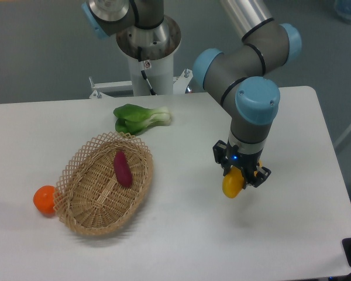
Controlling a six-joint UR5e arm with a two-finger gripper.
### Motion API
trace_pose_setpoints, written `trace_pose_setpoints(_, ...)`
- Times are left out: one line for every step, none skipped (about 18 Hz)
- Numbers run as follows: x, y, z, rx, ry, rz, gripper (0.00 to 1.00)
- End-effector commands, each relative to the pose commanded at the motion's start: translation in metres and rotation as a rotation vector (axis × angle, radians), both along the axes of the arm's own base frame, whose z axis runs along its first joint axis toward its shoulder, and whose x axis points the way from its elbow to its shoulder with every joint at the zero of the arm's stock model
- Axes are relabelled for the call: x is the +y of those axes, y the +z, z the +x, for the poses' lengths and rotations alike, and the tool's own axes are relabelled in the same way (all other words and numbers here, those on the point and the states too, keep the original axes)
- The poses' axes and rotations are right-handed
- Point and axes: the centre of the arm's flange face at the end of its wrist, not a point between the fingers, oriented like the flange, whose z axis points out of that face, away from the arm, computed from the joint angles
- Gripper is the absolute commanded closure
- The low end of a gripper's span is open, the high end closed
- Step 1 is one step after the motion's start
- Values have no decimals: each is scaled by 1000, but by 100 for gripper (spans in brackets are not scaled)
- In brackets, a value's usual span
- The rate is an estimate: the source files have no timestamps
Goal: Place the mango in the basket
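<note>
White table [181,234] under grey backdrop. Claw [241,175] clamped on mango [232,184], held right of basket [82,205], well apart. Sweet potato [122,168] inside basket. Orange [45,199] touching basket's left rim. Bok choy [140,119] behind basket.

A single fixed camera looks down from high in front of the table [181,246], facing the robot's base [147,44], at middling range.
</note>
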Motion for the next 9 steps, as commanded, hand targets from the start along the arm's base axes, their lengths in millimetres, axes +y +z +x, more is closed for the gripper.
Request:
trace_pose_setpoints(0, -2, 0, -1, 0, -4, 43)
trace_pose_setpoints(-1, -2, 0, 2, 1, -11, 43)
trace_pose_setpoints(-1, -3, 0, 7, 1, -21, 43)
trace_pose_setpoints(-2, -3, 0, 8, 1, -29, 43)
trace_pose_setpoints(-1, -3, -1, 11, 0, -30, 43)
trace_pose_setpoints(0, -2, -2, 12, 0, -29, 43)
trace_pose_setpoints(-1, -3, -1, 11, 0, -31, 42)
trace_pose_setpoints(0, -5, -1, 10, 2, -34, 43)
trace_pose_setpoints(1, -8, 2, 1, 4, -35, 42)
